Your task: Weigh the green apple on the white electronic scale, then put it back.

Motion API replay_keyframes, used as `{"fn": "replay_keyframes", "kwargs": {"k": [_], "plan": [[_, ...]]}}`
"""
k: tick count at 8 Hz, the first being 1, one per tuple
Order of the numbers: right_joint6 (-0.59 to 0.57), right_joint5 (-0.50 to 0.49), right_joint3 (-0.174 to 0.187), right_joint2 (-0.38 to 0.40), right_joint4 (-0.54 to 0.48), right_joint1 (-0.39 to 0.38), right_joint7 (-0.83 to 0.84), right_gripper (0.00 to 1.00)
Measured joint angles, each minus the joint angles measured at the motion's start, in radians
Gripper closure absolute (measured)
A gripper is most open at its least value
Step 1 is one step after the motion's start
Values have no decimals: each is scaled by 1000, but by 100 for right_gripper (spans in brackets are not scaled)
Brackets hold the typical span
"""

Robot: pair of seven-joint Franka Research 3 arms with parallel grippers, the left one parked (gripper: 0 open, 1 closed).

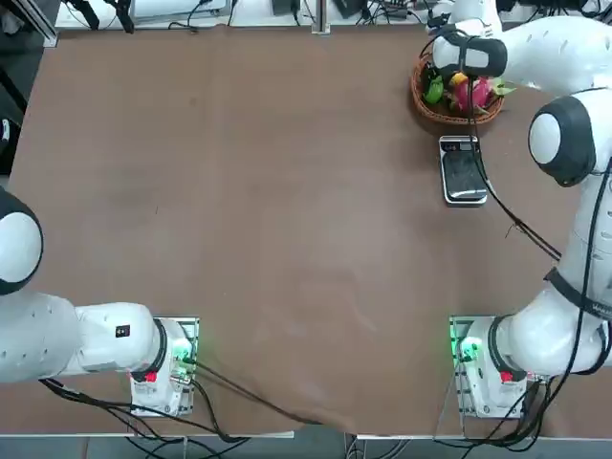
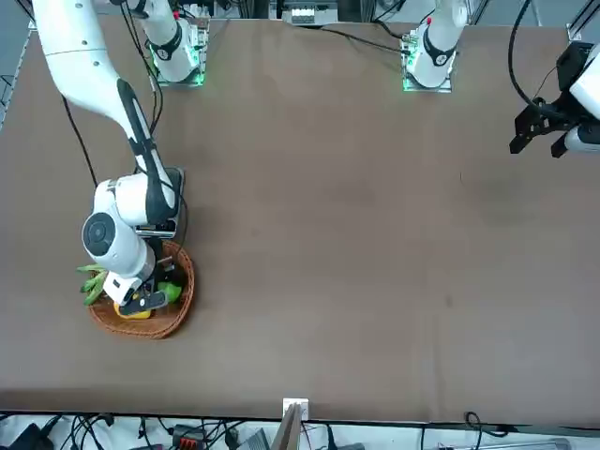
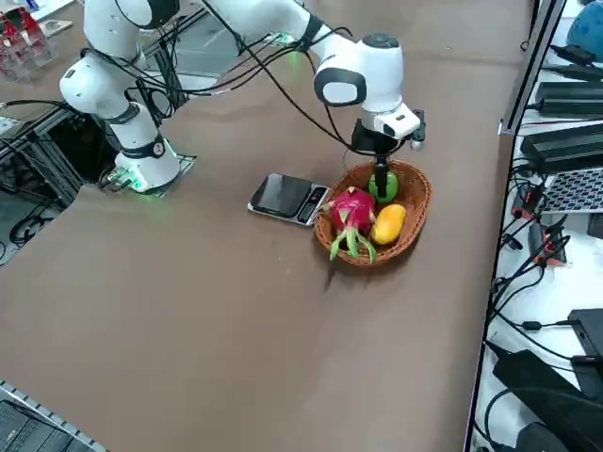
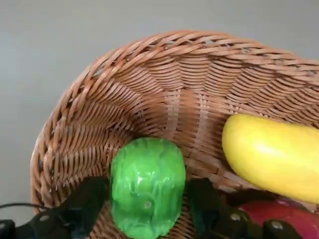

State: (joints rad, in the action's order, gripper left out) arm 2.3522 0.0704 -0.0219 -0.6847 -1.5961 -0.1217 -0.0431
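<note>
- Right gripper [image 4: 147, 199] lowered into basket [image 3: 415, 221], upper right of top view.
- Fingers [image 4: 87, 201] spread wide, one each side of green apple [image 4: 147, 186], not visibly clamped.
- Scale [image 3: 288, 198] just beside basket.

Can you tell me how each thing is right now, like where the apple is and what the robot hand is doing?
green apple: in the basket, between the open fingers, not lifted.
right gripper: down in the basket, open around the apple.
scale: on the table beside the basket, nothing on it.
basket: holds apple, yellow fruit, dragon fruit.
</note>
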Motion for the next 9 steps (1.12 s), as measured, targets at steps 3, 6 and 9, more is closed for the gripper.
{"fn": "replay_keyframes", "kwargs": {"k": [3,6,9], "plan": [[1,-2,0,-11,0,0,2,9],[3,-10,0,-14,4,1,3,27],[-8,-10,1,-5,30,5,2,31]]}}
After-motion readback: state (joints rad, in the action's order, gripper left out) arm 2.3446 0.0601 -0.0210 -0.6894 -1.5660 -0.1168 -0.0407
